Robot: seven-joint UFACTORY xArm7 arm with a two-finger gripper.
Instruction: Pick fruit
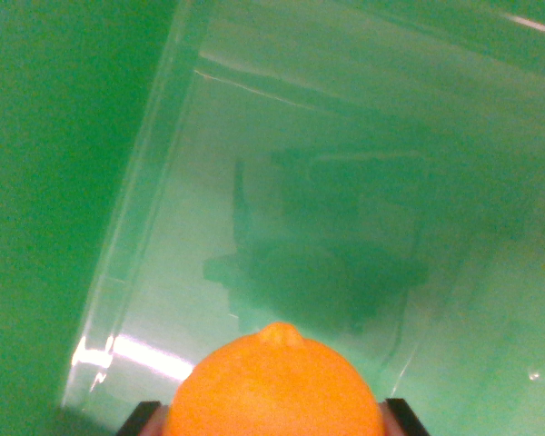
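- Orange (274, 386): bright, even orange, with a paler nub on top.
- Hand (274, 420): black fingers (406, 418).
- Clear bin (145, 182): colourless, with white glints.
- Tabletop (45, 182): plain green, a dark shadow (327, 254) on it.

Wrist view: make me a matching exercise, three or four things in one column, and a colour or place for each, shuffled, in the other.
Things:
1. orange fruit
2. clear container
3. green surface
4. hand

Places or states:
A. fills the wrist view's left
B. black fingertips either side of the fruit
C. bottom centre, held
D. transparent, shadow on its floor

Pairs: 1-C, 2-D, 3-A, 4-B
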